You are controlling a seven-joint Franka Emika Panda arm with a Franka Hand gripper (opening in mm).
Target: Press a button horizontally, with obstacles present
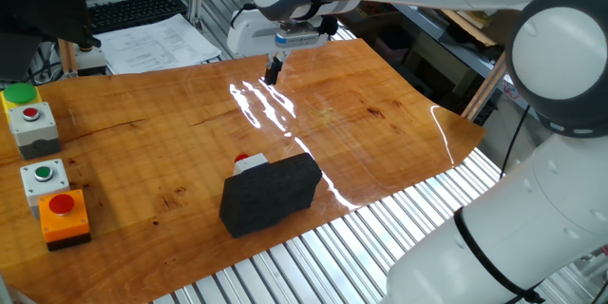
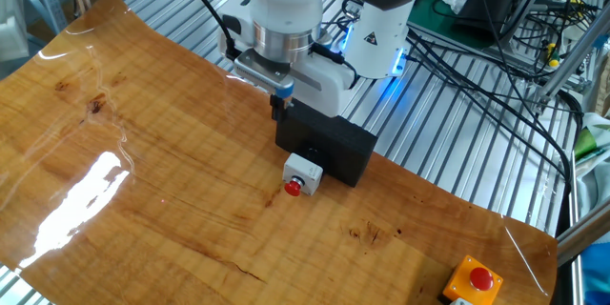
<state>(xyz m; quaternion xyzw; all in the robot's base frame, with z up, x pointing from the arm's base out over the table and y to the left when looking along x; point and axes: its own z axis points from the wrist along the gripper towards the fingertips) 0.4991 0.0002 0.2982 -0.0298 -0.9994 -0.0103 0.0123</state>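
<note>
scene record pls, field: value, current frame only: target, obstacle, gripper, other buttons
target: button, red cap, white housing, cap faces sideways along the wooden board
obstacle: dark block, right behind the button housing, appears to touch it
gripper: gripper above the far part of the board, apart from button and block; fingers shut
contact: none with the button
other buttons: orange box, white-topped box with green button, grey box, all at the board's edge

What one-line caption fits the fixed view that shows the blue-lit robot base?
Franka arm's gripper hovers away from the dark grey rectangular block, behind the small red button in its white housing on the wooden table.
</note>
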